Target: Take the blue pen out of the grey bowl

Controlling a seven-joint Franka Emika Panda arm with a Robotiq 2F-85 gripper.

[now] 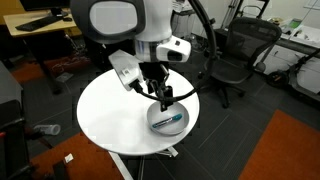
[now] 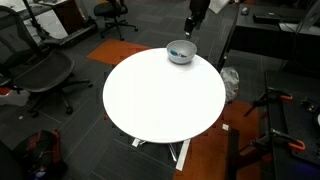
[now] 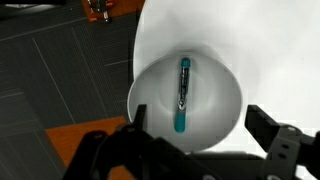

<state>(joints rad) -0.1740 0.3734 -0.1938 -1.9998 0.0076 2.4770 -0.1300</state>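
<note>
The grey bowl (image 3: 210, 118) sits near the edge of the round white table (image 1: 115, 115). It also shows in both exterior views (image 1: 153, 118) (image 2: 180, 56). The blue pen (image 3: 183, 95) lies inside the bowl, its teal end towards my gripper; it is also visible in an exterior view (image 1: 170, 121). My gripper (image 3: 195, 125) is open and empty, hovering above the bowl with its fingers spread. In an exterior view the gripper (image 1: 162, 98) hangs just over the bowl.
Office chairs (image 1: 232, 55) (image 2: 45, 72) stand on the dark floor around the table. An orange carpet patch (image 1: 290, 150) lies beside it. Desks stand at the back. The bowl sits close to the table's rim.
</note>
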